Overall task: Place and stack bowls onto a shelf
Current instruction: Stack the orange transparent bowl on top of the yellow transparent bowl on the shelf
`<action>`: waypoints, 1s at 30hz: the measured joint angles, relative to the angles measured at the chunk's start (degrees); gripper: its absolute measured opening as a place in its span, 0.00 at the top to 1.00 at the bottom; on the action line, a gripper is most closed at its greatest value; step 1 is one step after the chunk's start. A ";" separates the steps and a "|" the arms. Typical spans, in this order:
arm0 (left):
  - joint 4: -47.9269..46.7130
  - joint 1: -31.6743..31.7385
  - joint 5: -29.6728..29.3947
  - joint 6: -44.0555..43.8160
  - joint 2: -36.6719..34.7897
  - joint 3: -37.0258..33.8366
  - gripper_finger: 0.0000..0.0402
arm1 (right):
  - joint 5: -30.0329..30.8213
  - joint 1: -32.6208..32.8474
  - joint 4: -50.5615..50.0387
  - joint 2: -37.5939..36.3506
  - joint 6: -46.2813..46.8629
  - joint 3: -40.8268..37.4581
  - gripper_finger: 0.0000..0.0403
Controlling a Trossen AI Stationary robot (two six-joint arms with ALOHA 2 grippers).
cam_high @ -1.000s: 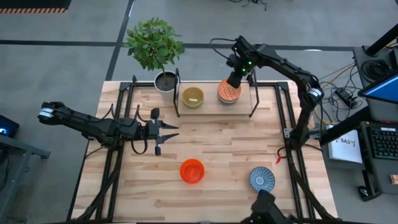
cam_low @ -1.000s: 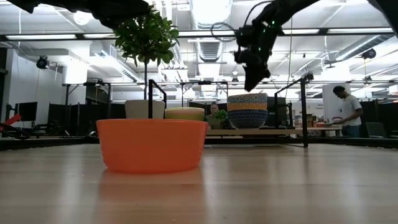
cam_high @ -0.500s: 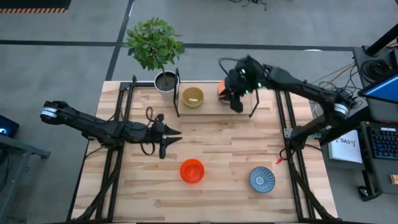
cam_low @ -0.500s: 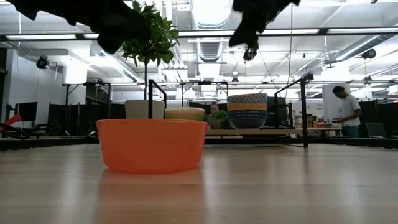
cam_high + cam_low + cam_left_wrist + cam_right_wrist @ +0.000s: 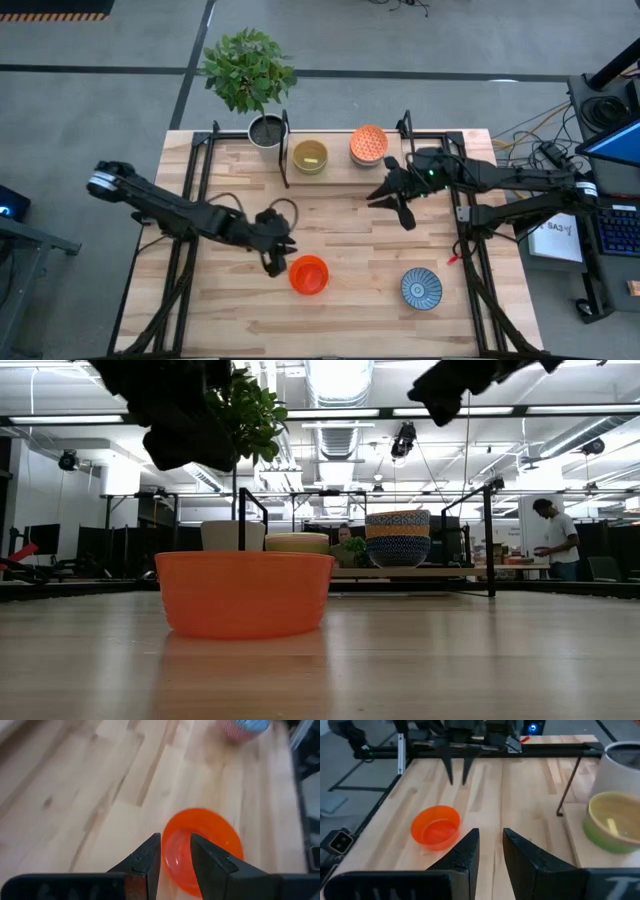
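Observation:
The red-orange bowl [image 5: 308, 274] [image 5: 245, 592] stands upright on the tabletop. My left gripper [image 5: 276, 252] [image 5: 175, 842] is open with a narrow gap and hovers just left of it, with the bowl's [image 5: 202, 851] rim beyond its fingertips. My right gripper [image 5: 396, 202] [image 5: 491, 837] is open over the table in front of the shelf [image 5: 340, 166], touching nothing. On the shelf sit a yellow bowl [image 5: 310, 156] [image 5: 614, 820] and a stack topped by the dotted orange bowl [image 5: 368, 145] [image 5: 398, 538]. The blue-and-white patterned bowl [image 5: 421, 288] rests near the table's near right corner.
A potted plant [image 5: 262, 128] stands at the shelf's left end beside a black upright post [image 5: 286, 150]. Black frame rails [image 5: 190, 200] run along both table sides. Bare wood [image 5: 350, 230] lies between the shelf and the two loose bowls. People are in the room behind [image 5: 555, 540].
My right gripper has left the dotted orange stack on the shelf and moved toward the near edge, out over the table. My left gripper has travelled right and toward the near edge, closing in on the red-orange bowl. No bowl has moved.

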 joint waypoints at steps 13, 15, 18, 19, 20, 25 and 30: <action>-14.88 -1.63 1.03 1.81 18.70 13.04 0.57 | 5.11 6.56 10.09 -4.07 3.25 -13.76 0.82; -15.03 -1.65 1.05 1.82 20.34 13.47 0.51 | 5.16 7.02 11.01 -4.03 3.41 -15.07 0.82; -15.16 -1.63 1.18 1.72 21.74 14.10 0.46 | 5.14 7.08 11.62 -4.03 2.35 -15.73 0.83; -15.06 -1.62 1.23 1.46 22.12 14.31 0.44 | 5.15 7.05 11.69 -4.03 2.10 -15.73 0.83; -14.86 -1.57 1.26 1.06 22.38 14.39 0.44 | 5.18 7.05 11.74 -4.03 1.90 -15.73 0.82; -14.32 -1.35 1.33 -1.73 24.24 14.31 0.45 | 5.18 7.05 11.70 -3.99 1.06 -15.73 0.81; -13.73 -1.30 2.32 -2.12 27.05 14.29 0.49 | 5.18 7.05 11.49 -3.99 0.20 -15.73 0.83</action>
